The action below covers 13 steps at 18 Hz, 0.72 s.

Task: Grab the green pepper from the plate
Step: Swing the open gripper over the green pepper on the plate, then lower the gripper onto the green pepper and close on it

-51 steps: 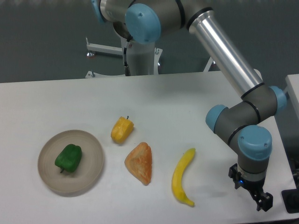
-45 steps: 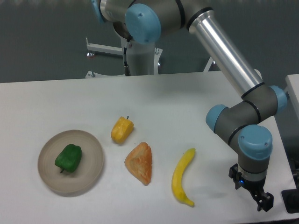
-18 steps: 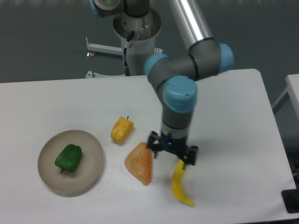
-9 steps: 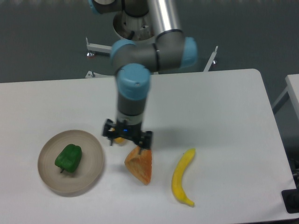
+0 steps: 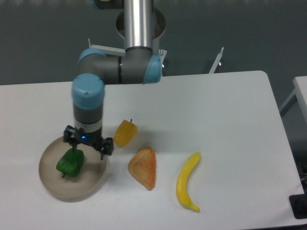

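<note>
Pincer (image 5: 88, 148) spread open, holding nothing, hanging over the plate (image 5: 53, 184) at its 1 o'clock edge. Green pepper (image 5: 70, 162) sits left of plate centre, at about 7 o'clock from the pincer, close by. Pepper's long axis looks to run roughly 1–7 o'clock, stem toward 7. A short shift that way, then descent, looks due.

I stand at a white table (image 5: 216, 120) with a rounded far right corner; its top is matte and evenly lit, with only soft shadows. Behind it the far wall (image 5: 43, 38) is a plain dark grey-green. A white metal frame (image 5: 103, 48) shows against that wall on the far left, and a thin white strut (image 5: 217, 60) leans at the far right. Another white surface (image 5: 300, 91) edges in at the right border.
</note>
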Available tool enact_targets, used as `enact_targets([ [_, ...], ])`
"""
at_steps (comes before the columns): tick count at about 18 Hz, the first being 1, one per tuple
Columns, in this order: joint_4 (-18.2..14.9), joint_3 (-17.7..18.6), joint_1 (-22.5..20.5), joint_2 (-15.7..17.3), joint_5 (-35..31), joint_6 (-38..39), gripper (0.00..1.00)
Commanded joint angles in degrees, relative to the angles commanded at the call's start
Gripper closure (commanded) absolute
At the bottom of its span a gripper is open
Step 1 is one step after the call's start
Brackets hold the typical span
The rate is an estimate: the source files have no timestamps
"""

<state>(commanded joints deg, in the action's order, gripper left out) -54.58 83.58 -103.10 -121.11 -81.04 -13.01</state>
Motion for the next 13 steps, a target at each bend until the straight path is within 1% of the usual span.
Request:
enact_targets([
  [4,0.1,0.5,0.6,0.0,0.0,0.1,0.00],
  [7,0.4,0.7,0.9,-0.6,0.0,0.0,0.00],
  [13,2.5,0.7,1.2,-1.8,-0.3,-0.1,0.00],
])
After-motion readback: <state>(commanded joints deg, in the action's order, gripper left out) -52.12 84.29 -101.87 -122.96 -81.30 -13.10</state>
